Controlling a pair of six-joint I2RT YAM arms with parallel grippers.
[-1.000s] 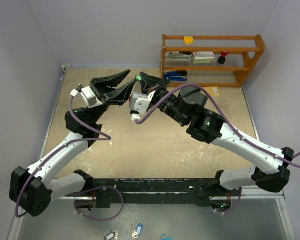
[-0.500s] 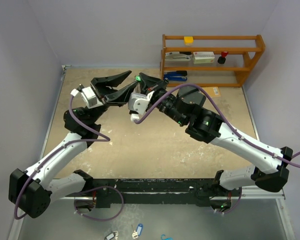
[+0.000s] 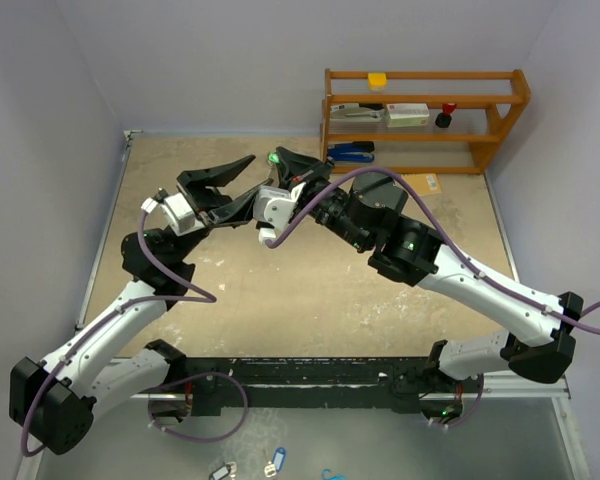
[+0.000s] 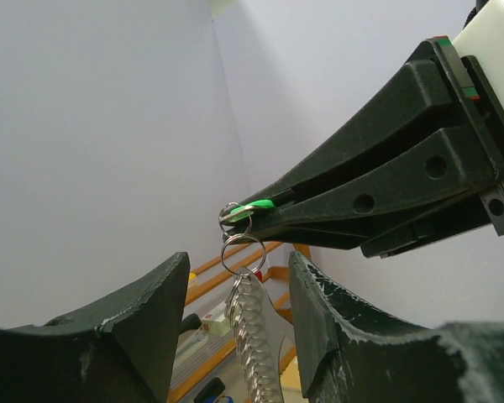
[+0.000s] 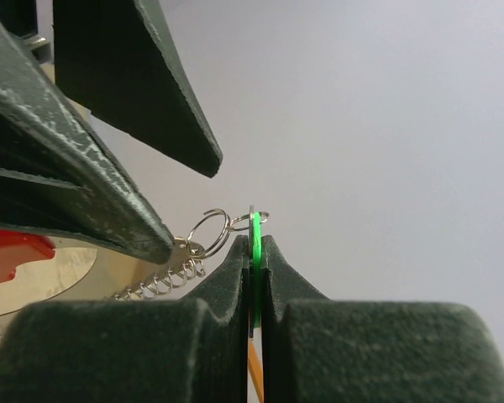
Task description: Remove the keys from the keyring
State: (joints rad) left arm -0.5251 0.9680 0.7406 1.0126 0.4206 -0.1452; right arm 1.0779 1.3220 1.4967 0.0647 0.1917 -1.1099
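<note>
My right gripper (image 5: 252,239) is shut on the green-tagged key (image 5: 255,228), held edge-on high above the table; it also shows in the top view (image 3: 277,158). A small silver ring links the key tag to a larger ring (image 4: 242,252). From that ring the keyring's silver chain (image 4: 252,332) hangs down. The keyring's red curved piece (image 5: 13,252) shows partly behind my left finger. My left gripper (image 4: 238,277) is open, its fingers on either side of the hanging chain and not touching it. In the top view my left gripper (image 3: 257,180) sits just left of the right one.
A wooden shelf (image 3: 425,138) stands at the back right with boxes, a yellow item, a red item and a blue tool. Blue-tagged keys (image 3: 275,462) lie below the arm bases. Walls close in on the left, back and right.
My left gripper has drawn back a little toward the near left, still open. The right gripper stays nearly in place, still clamping the green tag.
</note>
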